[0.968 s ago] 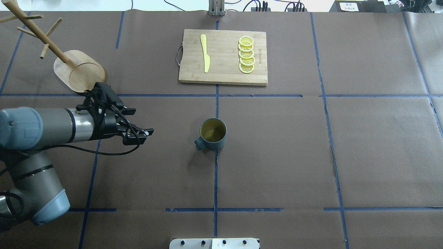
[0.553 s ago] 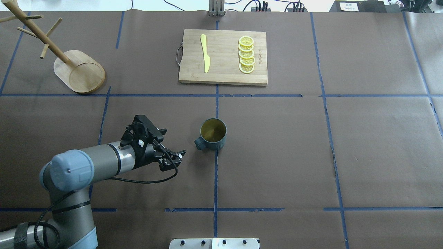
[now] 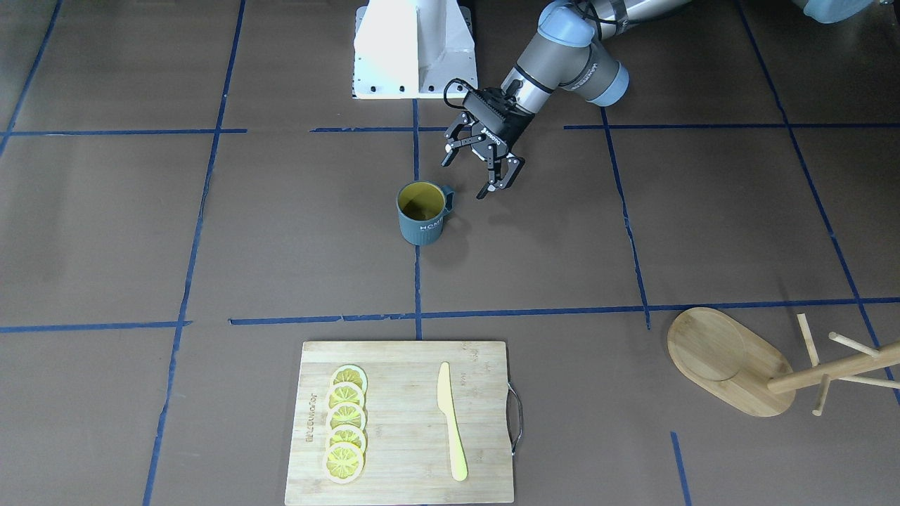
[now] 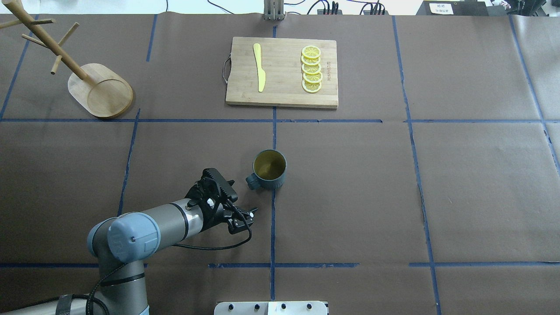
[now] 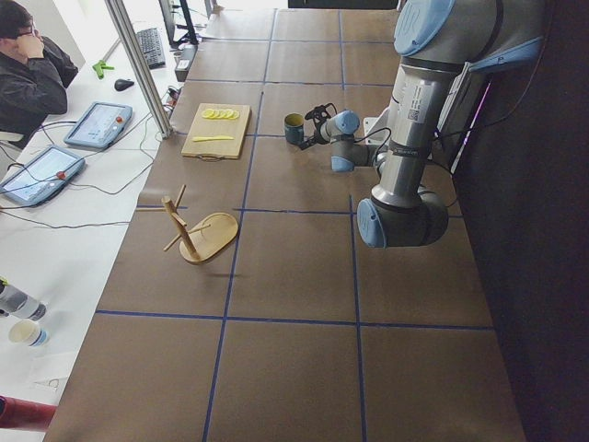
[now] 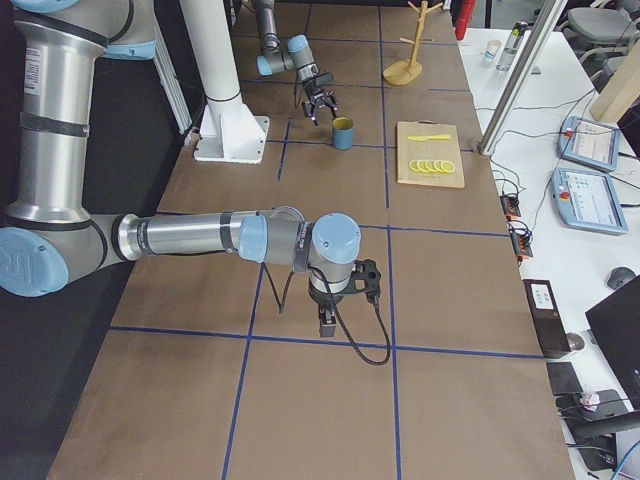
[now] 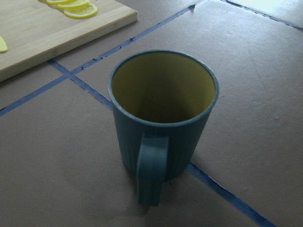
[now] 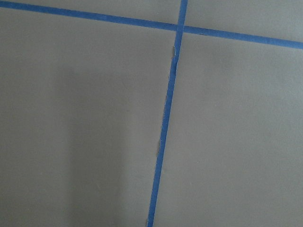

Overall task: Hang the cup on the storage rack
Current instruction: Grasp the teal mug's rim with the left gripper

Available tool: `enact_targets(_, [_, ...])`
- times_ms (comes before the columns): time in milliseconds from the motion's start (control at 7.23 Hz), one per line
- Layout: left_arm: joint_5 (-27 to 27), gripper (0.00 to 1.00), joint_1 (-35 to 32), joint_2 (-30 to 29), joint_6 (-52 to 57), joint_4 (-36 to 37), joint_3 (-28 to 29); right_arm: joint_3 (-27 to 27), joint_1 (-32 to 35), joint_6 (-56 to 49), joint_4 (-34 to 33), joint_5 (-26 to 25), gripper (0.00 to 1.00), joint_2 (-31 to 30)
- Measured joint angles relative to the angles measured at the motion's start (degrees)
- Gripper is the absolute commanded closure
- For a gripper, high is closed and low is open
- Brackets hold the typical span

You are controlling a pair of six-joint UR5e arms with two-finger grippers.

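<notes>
1. Front: shows cup (image 3: 422,214) upright on table (image 3: 211,232), handle toward left gripper (image 3: 465,179); fingers spread wide, just beside handle, seemingly not touching.
2. Overhead: places rack (image 4: 101,92) far left, well apart from cup.
3. Left side: shows left gripper close by cup.
4. Right side: shows right gripper (image 6: 325,322) well above table, far from cup; cannot tell fingers' state.
5. Left wrist: faces cup's handle.
6. Right wrist: sees tape (image 8: 165,123) crossing on table.

Table (image 4: 481,197) fully covered in brown paper, marked into a grid with blue tape (image 4: 273,218), evenly lit with soft shadows; along the operators' side runs a white bench (image 5: 55,258) carrying two tablets (image 5: 97,124), a keyboard (image 5: 150,46) and loose cables, an aluminium post (image 5: 140,64) rising between them.
</notes>
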Motion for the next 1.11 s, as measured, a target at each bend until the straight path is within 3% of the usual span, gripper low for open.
enact_targets(277, [1.43, 0.02, 0.08, -2.97, 0.09, -0.02, 2.46, 0.03, 0.00, 0.00, 0.00, 0.00, 0.00, 0.06])
enact_targets(691, [1.81, 0.17, -0.23, -4.54, 0.18, -0.07, 4.11, 0.04, 0.00, 0.00, 0.00, 0.00, 0.00, 0.03])
enact_targets(1106, [2.83, 0.21, -0.75, -4.74, 0.17, 0.02, 4.37, 0.03, 0.00, 0.00, 0.00, 0.00, 0.00, 0.01])
